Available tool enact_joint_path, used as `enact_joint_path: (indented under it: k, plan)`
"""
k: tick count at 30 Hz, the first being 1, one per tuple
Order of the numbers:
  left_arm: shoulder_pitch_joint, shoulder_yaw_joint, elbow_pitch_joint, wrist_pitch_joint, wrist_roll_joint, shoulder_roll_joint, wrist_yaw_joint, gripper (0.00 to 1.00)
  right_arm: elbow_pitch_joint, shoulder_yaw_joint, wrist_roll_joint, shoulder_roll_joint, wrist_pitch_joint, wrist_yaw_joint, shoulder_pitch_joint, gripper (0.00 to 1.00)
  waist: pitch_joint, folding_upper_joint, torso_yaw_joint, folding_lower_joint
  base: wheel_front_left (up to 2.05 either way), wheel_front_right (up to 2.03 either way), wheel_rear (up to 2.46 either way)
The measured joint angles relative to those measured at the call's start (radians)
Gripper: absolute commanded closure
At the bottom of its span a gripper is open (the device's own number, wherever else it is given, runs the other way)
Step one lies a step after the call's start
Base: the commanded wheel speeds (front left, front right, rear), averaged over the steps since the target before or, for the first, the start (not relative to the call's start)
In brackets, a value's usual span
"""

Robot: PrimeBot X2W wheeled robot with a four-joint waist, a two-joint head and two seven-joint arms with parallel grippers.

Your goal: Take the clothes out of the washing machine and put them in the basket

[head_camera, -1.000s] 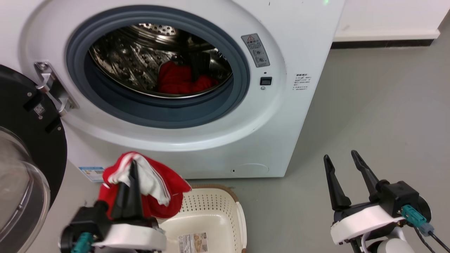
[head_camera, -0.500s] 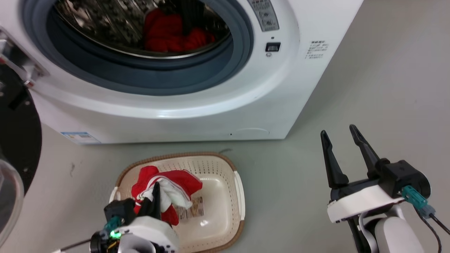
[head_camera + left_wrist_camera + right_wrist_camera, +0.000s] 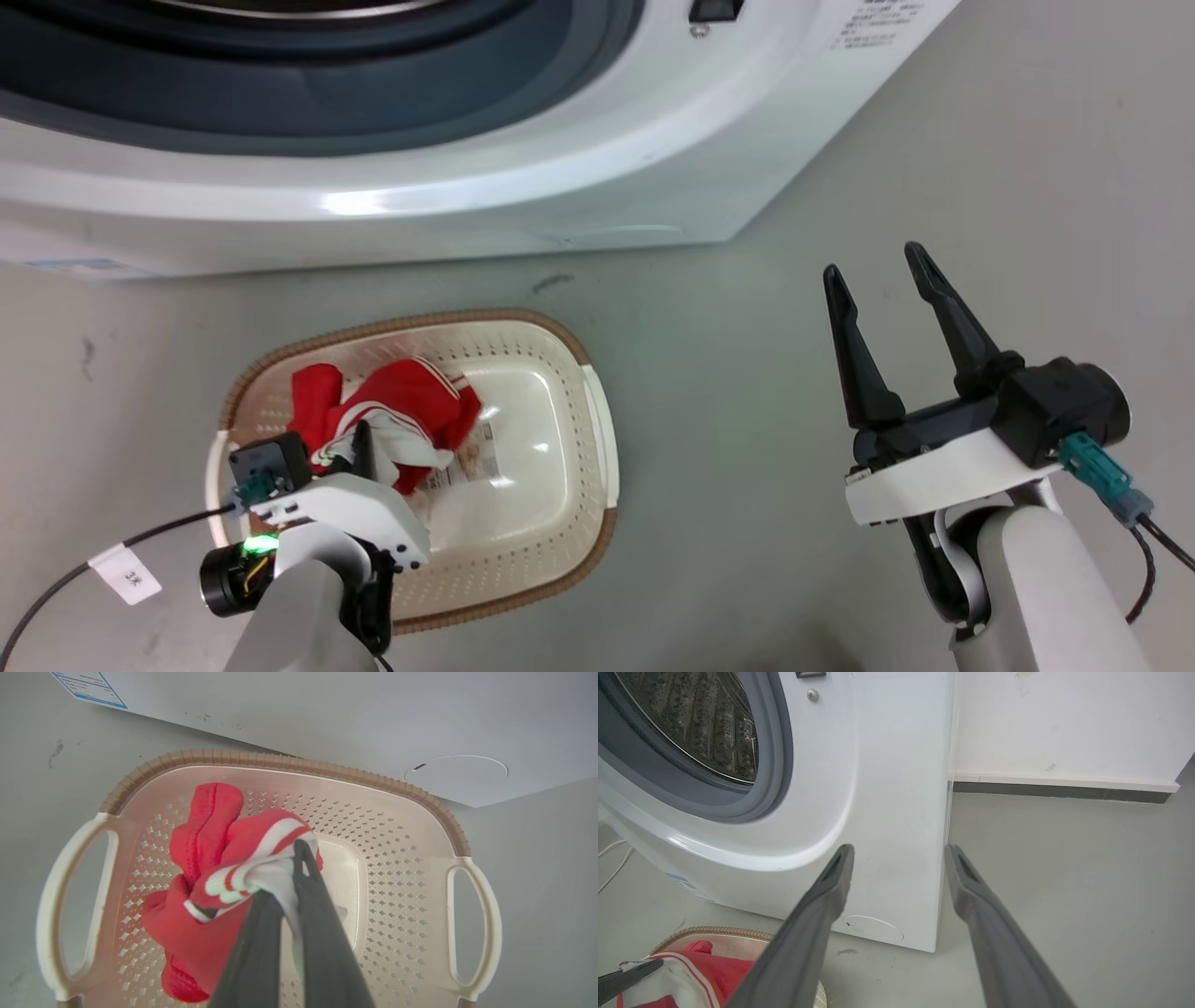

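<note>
My left claw (image 3: pixel 289 877) clamped on clothes (image 3: pixel 205 830) in basket (image 3: pixel 280 759), grip clear in wrist view, right claw (image 3: pixel 872 259) wide, empty, open floor (image 3: pixel 747 373) beside washer (image 3: pixel 887 788).

The head view looks steeply down from high up on the floor (image 3: pixel 747 420), the washing machine (image 3: pixel 467 205) along its top edge, the basket (image 3: pixel 602 439) low at left; the left wrist view hangs close above that basket, facing almost straight down; the right wrist view sits low, further off, facing the machine's front corner and the wall (image 3: pixel 1064 718); all three share basket, clothes (image 3: pixel 411 401) and machine's foot.
</note>
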Motion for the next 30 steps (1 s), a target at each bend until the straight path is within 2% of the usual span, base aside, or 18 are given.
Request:
enact_joint_path:
  k: [9, 14, 15, 16, 23, 30]
  plan:
    - [-0.096, 0.059, 0.092, 0.000, 0.018, 0.024, -0.021, 1.00, 0.004, 0.017, 0.009, 0.000, -0.017, 0.000, -0.051, 0.00, 0.132, 0.0000, -0.046, 0.0000, 0.00, 0.00, 0.00]
    - [-0.119, 0.077, 0.136, 0.000, 0.024, 0.021, -0.035, 1.00, 0.024, 0.016, 0.011, 0.000, -0.022, 0.000, -0.062, 0.00, 0.160, 0.0000, -0.061, 0.0000, 0.00, 0.00, 0.00]
    - [-0.122, 0.077, 0.142, 0.000, 0.026, 0.020, -0.038, 0.16, 0.031, 0.015, 0.011, 0.000, -0.023, 0.000, -0.063, 0.00, 0.156, 0.0000, -0.061, 0.0000, 0.00, 0.00, 0.00]
    - [-0.122, 0.079, 0.149, 0.000, 0.027, 0.018, -0.040, 0.00, 0.038, 0.013, 0.010, 0.000, -0.024, 0.000, -0.063, 0.00, 0.149, 0.0000, -0.060, 0.0000, 0.00, 0.00, 0.00]
    - [-0.051, 0.112, 0.153, 0.000, 0.021, 0.001, -0.050, 0.00, 0.083, -0.005, -0.002, 0.001, -0.027, 0.000, -0.038, 0.00, 0.039, 0.0000, -0.047, -0.0001, 0.00, 0.00, 0.00]
    - [0.077, 0.129, 0.026, 0.000, 0.047, -0.008, -0.056, 0.00, 0.087, -0.051, -0.017, 0.001, -0.028, 0.000, 0.023, 0.00, -0.114, 0.0000, -0.031, -0.0002, 0.00, 0.00, 0.00]
